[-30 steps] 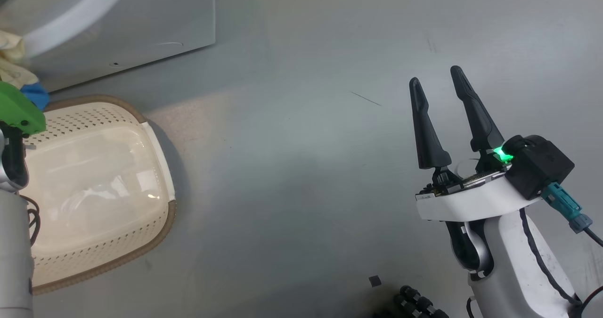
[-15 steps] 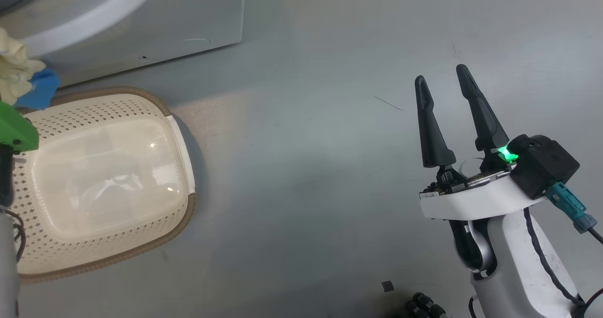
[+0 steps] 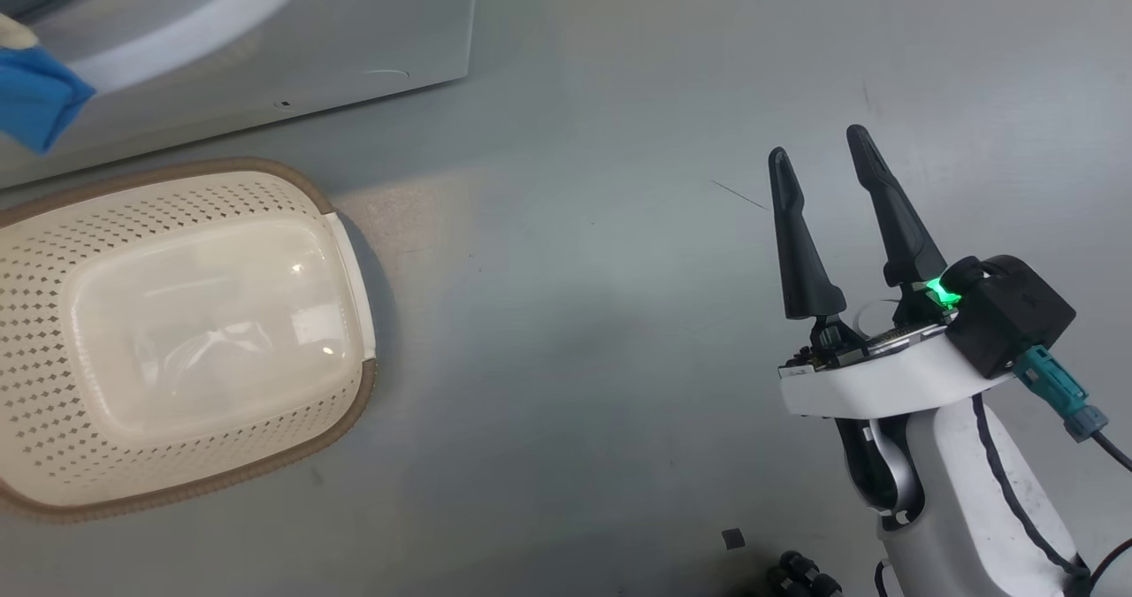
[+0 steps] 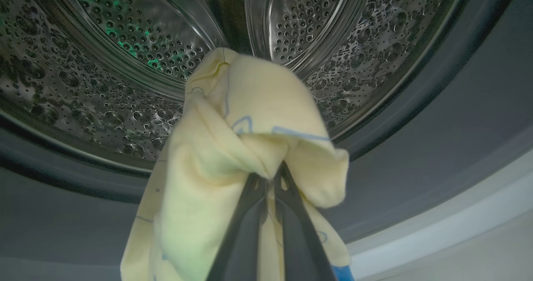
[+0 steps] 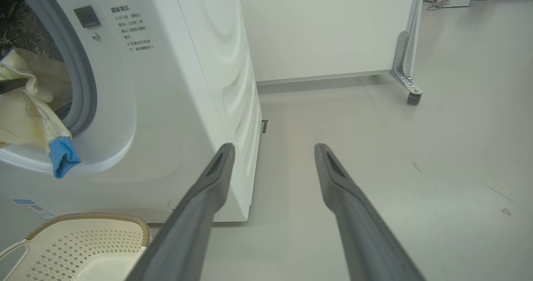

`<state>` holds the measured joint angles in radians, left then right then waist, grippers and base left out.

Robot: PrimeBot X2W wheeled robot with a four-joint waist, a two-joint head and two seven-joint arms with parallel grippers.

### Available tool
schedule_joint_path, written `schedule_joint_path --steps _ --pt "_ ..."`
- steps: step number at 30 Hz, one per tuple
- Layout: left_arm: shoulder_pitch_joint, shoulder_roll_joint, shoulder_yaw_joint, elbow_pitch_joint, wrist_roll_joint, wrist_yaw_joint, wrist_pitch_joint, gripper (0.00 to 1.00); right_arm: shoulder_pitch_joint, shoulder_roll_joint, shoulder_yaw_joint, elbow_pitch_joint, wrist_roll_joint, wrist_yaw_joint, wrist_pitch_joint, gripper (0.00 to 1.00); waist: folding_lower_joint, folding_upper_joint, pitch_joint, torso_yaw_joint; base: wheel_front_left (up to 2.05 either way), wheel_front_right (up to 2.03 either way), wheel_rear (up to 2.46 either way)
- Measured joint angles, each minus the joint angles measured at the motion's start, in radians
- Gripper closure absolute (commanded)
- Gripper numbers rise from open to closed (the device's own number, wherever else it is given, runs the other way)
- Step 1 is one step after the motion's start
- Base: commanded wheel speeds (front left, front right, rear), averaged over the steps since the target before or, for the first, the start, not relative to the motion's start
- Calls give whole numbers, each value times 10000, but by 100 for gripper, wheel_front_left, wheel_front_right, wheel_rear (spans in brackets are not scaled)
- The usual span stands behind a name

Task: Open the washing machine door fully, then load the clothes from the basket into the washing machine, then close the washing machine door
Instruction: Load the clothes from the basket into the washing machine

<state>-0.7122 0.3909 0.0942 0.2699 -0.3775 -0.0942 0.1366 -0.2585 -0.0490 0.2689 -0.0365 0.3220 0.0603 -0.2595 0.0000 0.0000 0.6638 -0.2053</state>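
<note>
- At the far left, your left gripper has its two dark fingers pinched together on the clothes, a bunched cream-yellow garment with thin blue line drawings.
- The bunch hangs in the mouth of the washing machine. Most of it is in front of the perforated steel drum, and its lower folds drape down over the grey gasket.
- In your right wrist view, a bright blue cuff dangles from the garment over the white lower lip of the opening. The same cuff shows at the upper left edge of your head view.
- Below the opening, a blue label sticker sits low on the machine's front.
- The basket stands on the grey floor, just in front of the machine's base and below the hanging garment. You can see its glossy cream bottom, its perforated sides and its brown rim.
- To the right, well apart from the basket and the machine, your right gripper hovers above the floor. Its fingers are spread wide, with nothing between them, and a green light glows at its base.
- Farthest right in your right wrist view, a white panel on a caster wheel stands on the floor beyond the machine.
</note>
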Motion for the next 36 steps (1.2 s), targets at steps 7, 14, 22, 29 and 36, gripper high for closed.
schedule_joint_path --steps 7,14,22,29,36 --pt "-746 723 341 48 -364 -4 1547 100 -17 0 366 -71 194 2 0 0 0 0 156 -324 0 0 0" --pt "-1697 1430 575 385 -556 -4 2951 100 -59 4 665 -176 581 0 0 0 0 0 431 -800 0 0 0" --pt "-2971 2307 600 314 -194 27 3463 100 -260 6 1018 -286 993 -2 0 0 0 0 856 -1438 0 0 0" --pt "-4052 2729 336 -113 527 100 3024 100 -444 29 1235 -378 1198 -10 0 0 0 0 1249 -1986 0 0 0" --pt "-4993 2934 96 -414 1241 161 1747 100 -482 48 1269 -407 1267 -27 0 0 0 0 1597 -2364 0 0 0"
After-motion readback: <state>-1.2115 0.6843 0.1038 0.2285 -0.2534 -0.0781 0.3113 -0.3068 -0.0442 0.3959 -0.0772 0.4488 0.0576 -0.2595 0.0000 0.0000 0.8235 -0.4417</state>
